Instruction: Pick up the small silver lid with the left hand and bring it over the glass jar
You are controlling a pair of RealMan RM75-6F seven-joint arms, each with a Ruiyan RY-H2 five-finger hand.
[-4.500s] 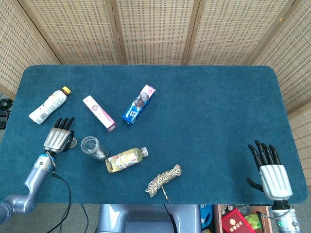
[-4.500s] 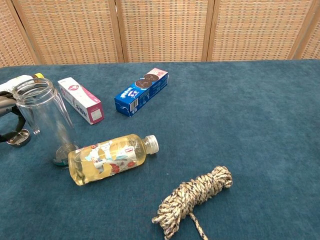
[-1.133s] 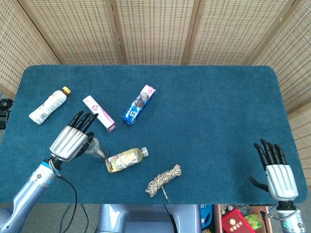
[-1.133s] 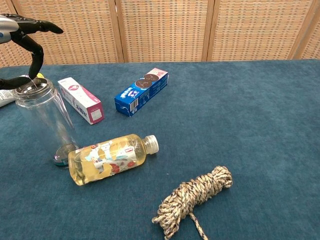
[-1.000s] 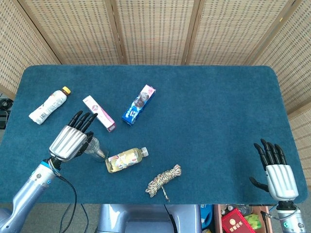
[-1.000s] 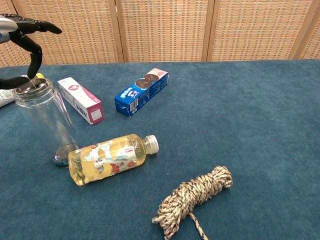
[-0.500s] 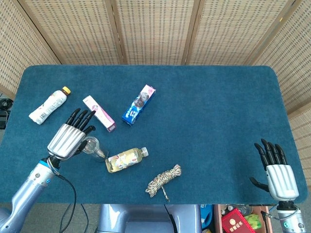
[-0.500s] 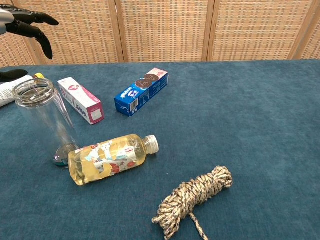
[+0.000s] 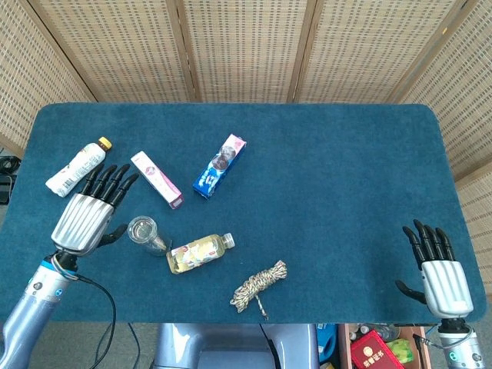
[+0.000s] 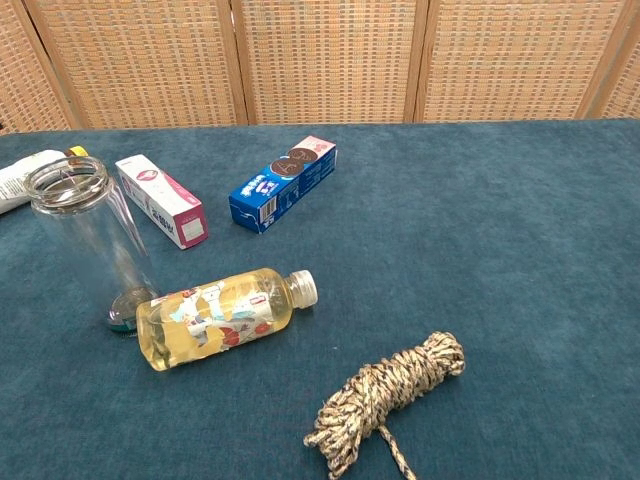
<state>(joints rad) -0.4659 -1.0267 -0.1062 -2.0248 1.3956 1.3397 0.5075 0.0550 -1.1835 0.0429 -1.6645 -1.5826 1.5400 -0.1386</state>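
Note:
The clear glass jar [image 9: 143, 230] [image 10: 85, 240] stands upright at the table's left front. No lid shows at the jar's mouth; where the small silver lid lies I cannot tell. My left hand [image 9: 84, 214] hovers just left of the jar with fingers spread and nothing in it; the chest view does not show it. My right hand [image 9: 438, 270] hangs open above the table's front right corner, holding nothing.
A yellow drink bottle [image 9: 198, 252] lies right of the jar, with a coiled rope [image 9: 260, 284] nearer the front. A pink box [image 9: 156, 179], a blue cookie box [image 9: 220, 165] and a white bottle [image 9: 74, 167] lie behind the jar.
My left hand brought the lid from the table to the jar's mouth, let it go, then drew back to the left and out of the chest view. The right hand barely moved.

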